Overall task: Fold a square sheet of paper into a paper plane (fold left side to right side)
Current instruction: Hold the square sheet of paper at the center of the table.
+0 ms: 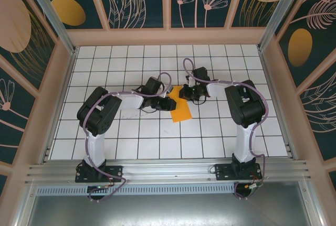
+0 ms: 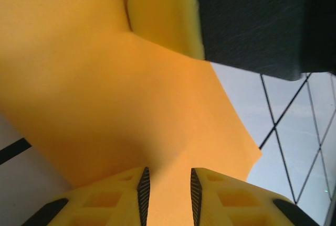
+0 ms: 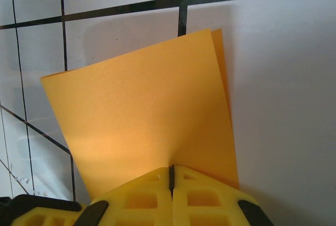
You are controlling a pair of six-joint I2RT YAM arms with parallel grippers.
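Yellow fingers (image 2: 118,197) of the left gripper (image 2: 168,189) are standing partly spread at the centre of the white-tiled worktop (image 1: 131,142), with the square sheet of paper (image 2: 121,100) running through the gap between their pads. The orange surface is bulging and curling upward in the left wrist view, which suggests this side is raised for the fold rather than lying flat. Whether the pads are actually touching the sheet is not clear.

From above, the sheet is showing as a narrow orange strip about one tile wide. It is lying between the two wrists, its far end reaching in beneath them and its near end free on the tiles.

To the right, the right gripper (image 3: 171,176) is pressing its fingers together on the sheet's edge. It is pinching what look like two layers, the second one peeking out along the right-hand edge. That grip is probably serving as an anchor, holding the edges matched so the left-to-right fold is landing square.

The layers are not quite lining up, so a slip on either side is risking a crooked crease. The fold appears well under way, with the crease not yet pressed flat.
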